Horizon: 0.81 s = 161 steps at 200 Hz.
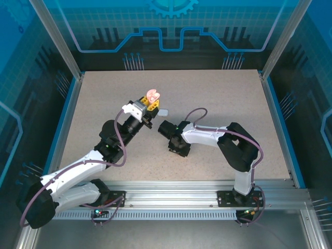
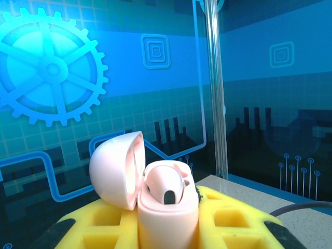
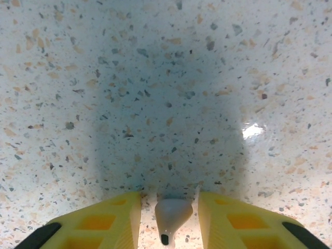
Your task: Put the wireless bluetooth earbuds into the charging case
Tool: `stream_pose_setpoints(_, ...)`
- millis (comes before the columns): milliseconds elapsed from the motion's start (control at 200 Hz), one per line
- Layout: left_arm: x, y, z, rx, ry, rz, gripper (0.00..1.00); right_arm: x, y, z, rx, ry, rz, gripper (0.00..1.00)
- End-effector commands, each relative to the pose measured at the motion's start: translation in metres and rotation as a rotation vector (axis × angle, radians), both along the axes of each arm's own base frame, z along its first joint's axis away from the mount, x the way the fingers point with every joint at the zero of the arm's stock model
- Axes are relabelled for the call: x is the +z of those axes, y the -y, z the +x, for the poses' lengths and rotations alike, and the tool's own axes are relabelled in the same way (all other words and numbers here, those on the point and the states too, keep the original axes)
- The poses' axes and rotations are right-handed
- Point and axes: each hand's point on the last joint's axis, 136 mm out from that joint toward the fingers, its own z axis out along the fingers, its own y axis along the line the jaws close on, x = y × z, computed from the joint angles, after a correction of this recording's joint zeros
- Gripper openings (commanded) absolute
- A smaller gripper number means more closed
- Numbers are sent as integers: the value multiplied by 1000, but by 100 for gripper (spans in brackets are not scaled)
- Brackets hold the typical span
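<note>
Yellow fingers of your right gripper frame the bottom of the wrist view. Its jaws stand apart, with one pale earbud lying on the speckled table between them; a narrow gap shows on either side, and the dark stem tip points toward the lens. Your left gripper is clamped on the pink charging case, held upright over the table's middle. The lid is swung open to the left, and a second earbud sits in the case's well.
</note>
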Motion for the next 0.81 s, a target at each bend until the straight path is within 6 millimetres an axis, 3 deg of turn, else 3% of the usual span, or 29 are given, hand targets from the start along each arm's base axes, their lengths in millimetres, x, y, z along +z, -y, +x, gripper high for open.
stream_pose_setpoints(0,12,-9,-3,17,34,-45,0,-8,3,-8,41,-18,-30,32)
stream_pose_setpoints(465,13,-9,-3,14,32,-48,0,-10,6,-6,360,-44,-59,25)
stream_pose_setpoints(800,14,-7,-3,7,31,-51,0,-9,4,-5,358,-53,-61,26)
